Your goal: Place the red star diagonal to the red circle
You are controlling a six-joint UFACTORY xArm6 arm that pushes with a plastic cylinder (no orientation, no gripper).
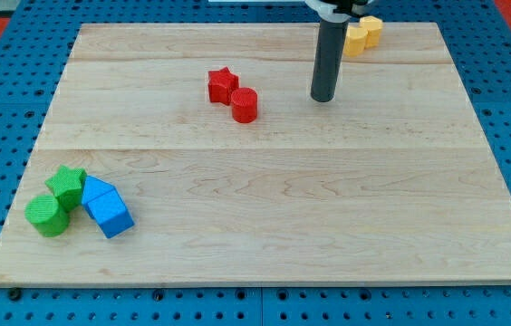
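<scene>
Pale wood fills the view: the desk [265, 226] is a light plank board lying on a blue perforated surface. My tip [323, 98] sits on the board in the upper right part, at the foot of the dark rod that comes down from the view's top. I carry no gripper, so nothing is grasped or released here; the rod simply stands on the wood, touching no block.

The red star [222, 85] lies to the view's left of my tip, near the board's upper middle. Right against it, just below and to its right, is the red circle [245, 105], a short cylinder; the two look to be touching or nearly so, set on a slant to each other. My tip is apart from both, closer to the circle than to the star.

Behind the rod, at the view's top right, are two yellow blocks [363, 34] pressed together, shapes hard to make out. Down in the bottom left corner, there's a cluster: a green star [66, 185], a green cylinder [47, 215] just below it, and two blue blocks [107, 207], a triangle and a cube, beside them on the right.
</scene>
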